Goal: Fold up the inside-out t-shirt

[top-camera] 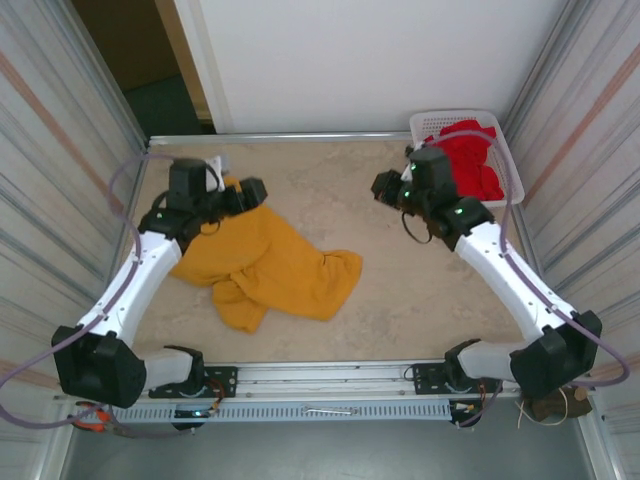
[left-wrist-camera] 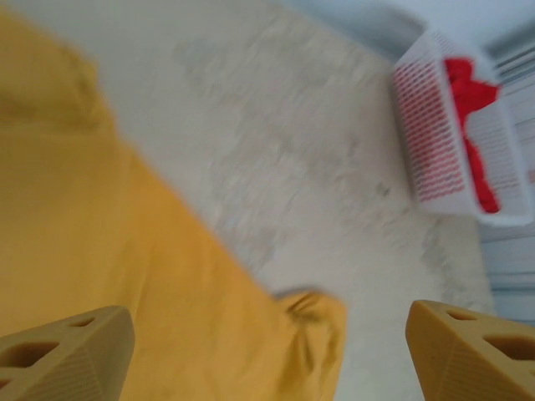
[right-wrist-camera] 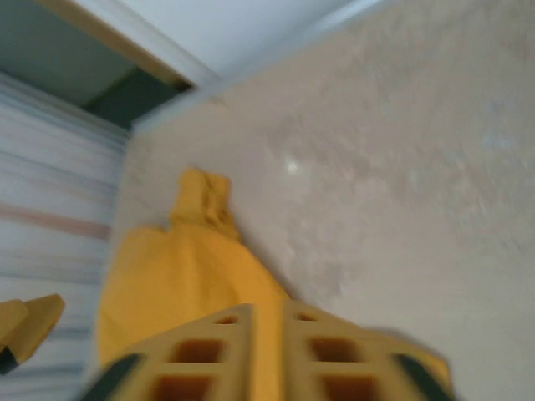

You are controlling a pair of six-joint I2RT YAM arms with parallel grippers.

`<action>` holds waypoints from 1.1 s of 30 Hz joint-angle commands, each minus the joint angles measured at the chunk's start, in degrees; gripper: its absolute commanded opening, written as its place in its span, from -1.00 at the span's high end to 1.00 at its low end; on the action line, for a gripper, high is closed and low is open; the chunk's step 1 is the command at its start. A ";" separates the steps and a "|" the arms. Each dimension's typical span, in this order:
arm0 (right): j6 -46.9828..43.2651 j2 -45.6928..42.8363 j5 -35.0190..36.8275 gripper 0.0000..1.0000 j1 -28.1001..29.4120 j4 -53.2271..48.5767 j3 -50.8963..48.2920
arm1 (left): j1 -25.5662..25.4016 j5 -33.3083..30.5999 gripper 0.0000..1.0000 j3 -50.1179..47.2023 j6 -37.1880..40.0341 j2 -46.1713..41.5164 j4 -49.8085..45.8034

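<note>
The inside-out t-shirt (top-camera: pixel 268 265) lay crumpled on the left half of the tabletop (top-camera: pixel 340 190), bunched into loose overlapping folds. One lobe reached toward the near edge and another toward the centre. Nothing about it looked squared or flat, so the fold itself appeared not yet begun. The step in hand seemed to be laying the cloth out.

The left end effector (top-camera: pixel 248 193) hung over the shirt's far-left corner. In the left wrist view its fingers (left-wrist-camera: pixel 67 351) stood wide apart with nothing between them, and yellow cloth lay below. The right end effector (top-camera: pixel 383 187) was well apart from the shirt, over bare tabletop near the white basket (top-camera: pixel 440 122) of red garments (top-camera: pixel 470 160) at the far right. In its own view the fingers (right-wrist-camera: pixel 209 359) showed only a narrow slit and held nothing.

The next move likely called for both arms to come down on two separate edges of the shirt, perhaps the shoulders or the hem. They would then draw it taut and flat before any fold. Picking a single layer out of the bunched cloth looked like the hard part.
</note>
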 commanded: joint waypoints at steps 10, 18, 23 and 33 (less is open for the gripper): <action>14.98 14.75 14.43 -0.68 29.04 1.25 -12.74 | 8.06 -8.86 -0.97 -9.41 -1.33 -11.44 -11.19; 26.19 24.09 13.27 -0.65 30.77 4.28 -11.53 | 21.85 -7.52 -0.97 -9.97 -1.76 -5.21 -10.50; 27.30 27.03 13.14 -0.31 29.36 6.38 -10.29 | 24.78 -3.55 -0.97 -11.19 -4.22 1.88 -6.95; 11.38 15.98 8.07 1.00 14.46 7.31 -7.96 | 24.62 7.18 1.00 -11.99 -5.50 14.34 4.57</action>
